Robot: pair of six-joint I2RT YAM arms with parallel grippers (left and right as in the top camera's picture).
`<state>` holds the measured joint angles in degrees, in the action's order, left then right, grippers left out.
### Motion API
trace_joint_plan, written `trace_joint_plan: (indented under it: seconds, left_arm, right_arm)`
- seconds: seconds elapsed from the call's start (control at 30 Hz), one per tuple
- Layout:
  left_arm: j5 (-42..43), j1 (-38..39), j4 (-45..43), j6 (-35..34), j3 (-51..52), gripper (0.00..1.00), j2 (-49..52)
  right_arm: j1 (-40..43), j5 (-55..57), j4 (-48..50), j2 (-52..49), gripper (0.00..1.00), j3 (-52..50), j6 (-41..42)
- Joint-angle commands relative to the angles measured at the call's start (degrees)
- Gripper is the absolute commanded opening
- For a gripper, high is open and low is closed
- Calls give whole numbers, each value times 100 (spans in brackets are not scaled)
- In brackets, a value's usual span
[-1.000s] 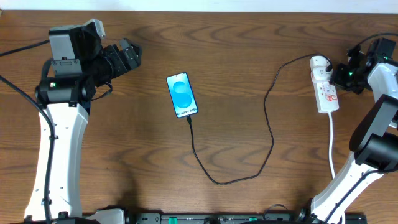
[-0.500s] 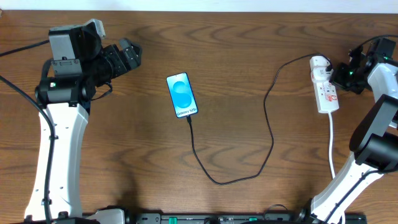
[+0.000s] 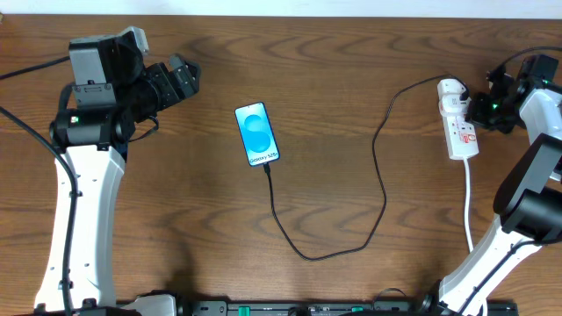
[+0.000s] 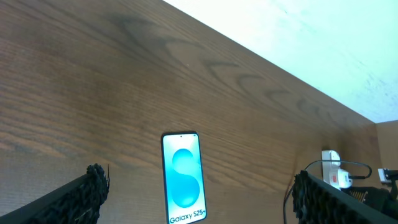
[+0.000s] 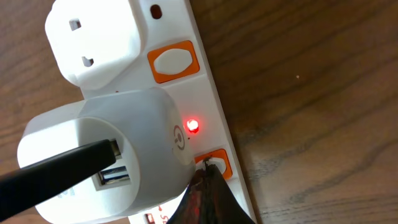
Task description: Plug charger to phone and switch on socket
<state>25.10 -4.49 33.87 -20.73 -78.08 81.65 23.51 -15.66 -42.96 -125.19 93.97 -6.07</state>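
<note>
The phone (image 3: 257,134) lies face up mid-table with its blue screen lit; the left wrist view shows the phone (image 4: 183,177) too. The black charger (image 3: 384,189) runs from the phone's lower end, loops toward the front and rises to the white socket (image 3: 458,118) at the right. My right gripper (image 3: 481,110) is shut, and its tip (image 5: 208,167) presses an orange switch (image 5: 219,163) on the socket (image 5: 208,93). A red light (image 5: 193,125) glows beside the white adapter (image 5: 106,143), into which the charger's black plug (image 5: 56,165) goes. My left gripper (image 3: 180,79) hovers open, far left of the phone, holding nothing.
A second white plug (image 5: 93,37) sits in the socket's end outlet beside another orange switch (image 5: 173,61). The socket's white cord (image 3: 468,202) trails toward the front right. The table's far edge (image 4: 280,62) meets a white wall.
</note>
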Motion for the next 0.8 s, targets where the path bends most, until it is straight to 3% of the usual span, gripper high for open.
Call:
trace_joint_plan:
  seconds: [0.0,0.43,0.77]
  left_arm:
    - [-55,-26,0,55,7,96,-11]
    - [-55,-26,0,55,7,96,-11]
    - [-55,-26,0,55,7,96,-11]
  right_arm:
    - [-623,-1714,-151,-341,1,-291,-385]
    - [-57,-1471,-55,-188,1,214,-4]
    - [-28,-1482,-20,-144,1,299,-699]
